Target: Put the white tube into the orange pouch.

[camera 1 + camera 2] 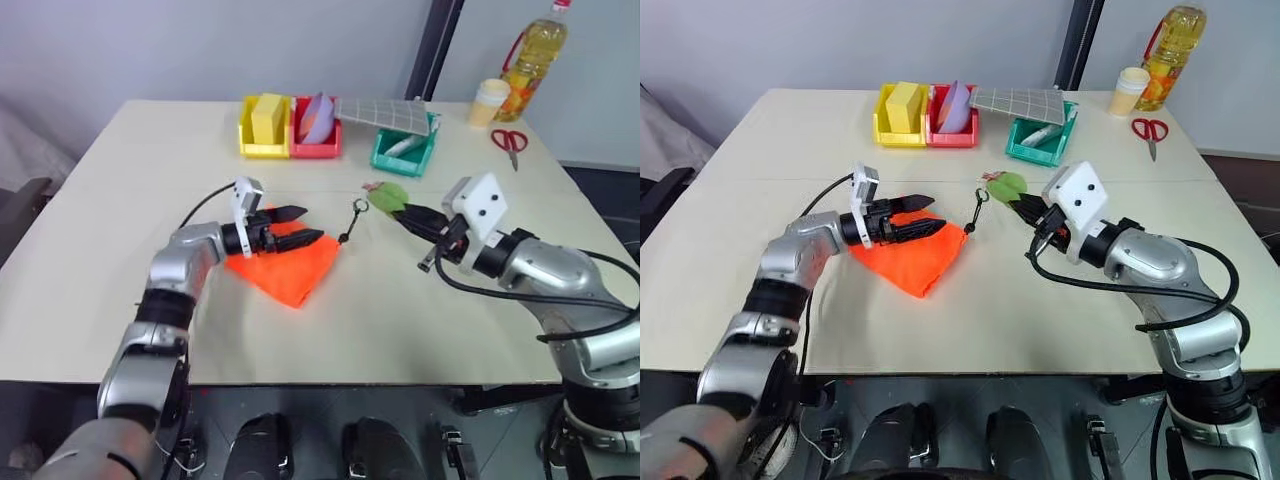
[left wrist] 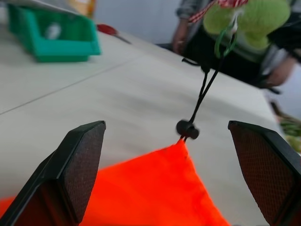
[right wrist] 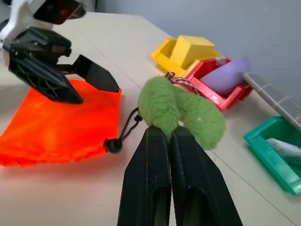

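No legible text, brand, number or sign anywhere. The oil bottle (image 1: 537, 55) at the table's far right corner carries a label, but its print is too small to read. The white tube (image 1: 1041, 134) in the green bin (image 1: 1039, 142) at the far edge shows no readable marks. The bins, the orange pouch (image 1: 912, 255) and the grippers' housings bear no lettering.

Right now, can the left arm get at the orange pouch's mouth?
Probably yes: the left gripper hangs open just over the orange pouch, nothing between, while the right gripper pinches the green fuzzy tag.
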Robot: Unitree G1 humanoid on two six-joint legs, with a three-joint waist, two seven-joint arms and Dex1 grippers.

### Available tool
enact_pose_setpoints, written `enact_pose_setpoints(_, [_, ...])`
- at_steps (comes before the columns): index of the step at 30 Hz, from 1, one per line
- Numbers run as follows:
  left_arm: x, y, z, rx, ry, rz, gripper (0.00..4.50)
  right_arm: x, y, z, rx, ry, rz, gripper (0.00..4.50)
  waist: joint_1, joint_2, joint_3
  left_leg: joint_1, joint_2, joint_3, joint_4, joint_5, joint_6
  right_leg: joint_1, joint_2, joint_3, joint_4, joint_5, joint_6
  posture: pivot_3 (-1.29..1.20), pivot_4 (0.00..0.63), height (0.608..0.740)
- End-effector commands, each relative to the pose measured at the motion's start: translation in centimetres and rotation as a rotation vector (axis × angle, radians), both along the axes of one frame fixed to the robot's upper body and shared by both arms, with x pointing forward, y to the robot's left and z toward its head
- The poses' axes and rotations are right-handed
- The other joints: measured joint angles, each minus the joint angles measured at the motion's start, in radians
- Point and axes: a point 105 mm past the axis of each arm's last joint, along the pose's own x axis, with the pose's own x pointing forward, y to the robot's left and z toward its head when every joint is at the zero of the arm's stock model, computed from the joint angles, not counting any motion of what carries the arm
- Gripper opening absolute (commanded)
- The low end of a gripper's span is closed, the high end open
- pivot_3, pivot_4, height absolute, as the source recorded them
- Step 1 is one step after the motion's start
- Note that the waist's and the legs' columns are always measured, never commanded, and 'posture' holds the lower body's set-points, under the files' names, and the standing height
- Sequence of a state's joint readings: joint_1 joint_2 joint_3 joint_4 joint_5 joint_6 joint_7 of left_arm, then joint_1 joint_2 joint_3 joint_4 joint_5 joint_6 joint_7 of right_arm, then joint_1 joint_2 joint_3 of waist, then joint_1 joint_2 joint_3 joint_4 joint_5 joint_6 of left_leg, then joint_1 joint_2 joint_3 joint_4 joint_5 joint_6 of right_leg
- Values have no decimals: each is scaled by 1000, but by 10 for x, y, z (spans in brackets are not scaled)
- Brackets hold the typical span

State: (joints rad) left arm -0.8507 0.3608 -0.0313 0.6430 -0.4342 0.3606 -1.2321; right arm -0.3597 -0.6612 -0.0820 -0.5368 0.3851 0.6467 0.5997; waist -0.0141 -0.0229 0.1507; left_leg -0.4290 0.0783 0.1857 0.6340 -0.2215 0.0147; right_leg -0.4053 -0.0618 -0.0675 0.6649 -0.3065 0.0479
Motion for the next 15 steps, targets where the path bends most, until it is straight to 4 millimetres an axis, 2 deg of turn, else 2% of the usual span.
enact_pose_setpoints(1, [2,-13,2,60,-6,-120,4465,-5,2,12,-13,-74,6,0,0,0,0,0,0,0,0,0,0,0,0,0,0,0,0,0,150,740])
enact_pose_setpoints(6, [5,-29,-1,128,-18,-199,4465,-7,7,11,-11,-83,11,0,-4,0,0,0,0,0,-1,0,0,-1,0,0,0,0,0,0,150,740])
enact_pose_setpoints(15, [5,-45,-3,198,-68,-260,4465,-10,9,8,-15,-80,9,0,-3,-1,0,-4,1,-1,0,0,1,-4,0,0,0,0,0,0,150,740])
